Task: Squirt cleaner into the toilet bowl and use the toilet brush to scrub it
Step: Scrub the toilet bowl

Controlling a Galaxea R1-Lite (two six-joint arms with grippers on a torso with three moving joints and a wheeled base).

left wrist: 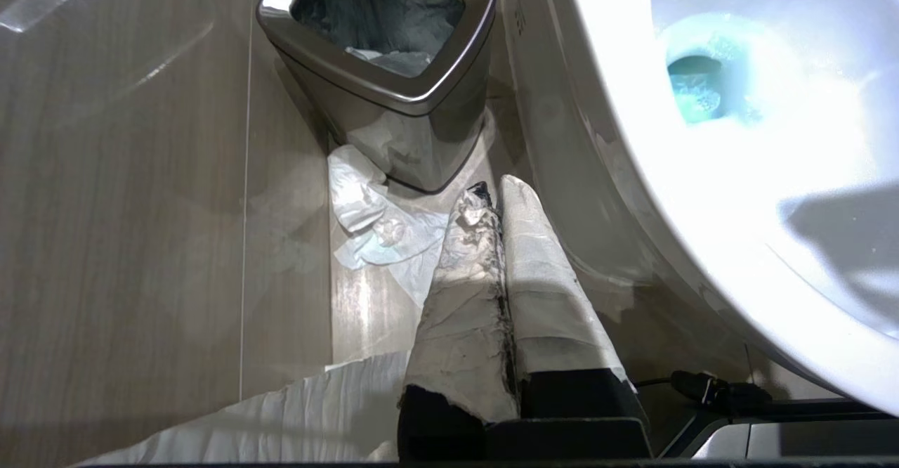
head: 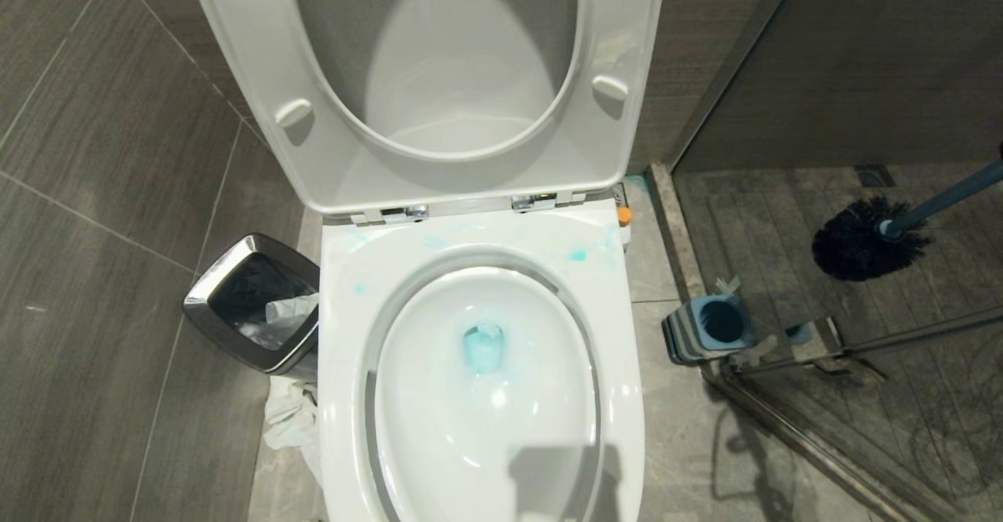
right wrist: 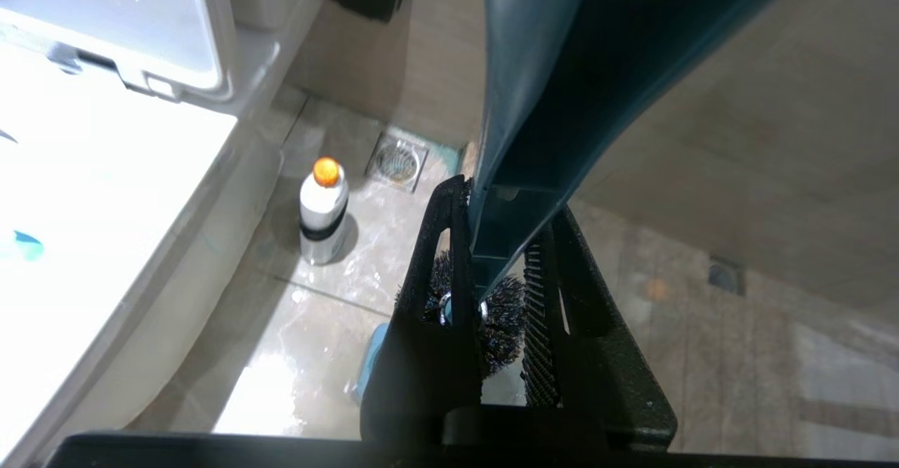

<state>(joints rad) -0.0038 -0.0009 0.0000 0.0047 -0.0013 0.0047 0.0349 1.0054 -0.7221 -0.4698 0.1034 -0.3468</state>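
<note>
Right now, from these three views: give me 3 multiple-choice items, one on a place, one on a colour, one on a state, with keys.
1. Where is the brush head?
A. inside the toilet bowl
B. in its holder
C. in the air to the right of the toilet, above the holder

2. What colour is the pool at the bottom of the toilet bowl?
A. turquoise blue
B. yellow
C. clear

3. What is the right gripper doing?
A. open, empty
B. shut on the brush handle
C. holding the bottle

Key: 1 C, the head view shows the bristles over the shower floor. 2 A, the cleaner is turquoise. 3 B, the right wrist view shows the handle clamped between the fingers.
</note>
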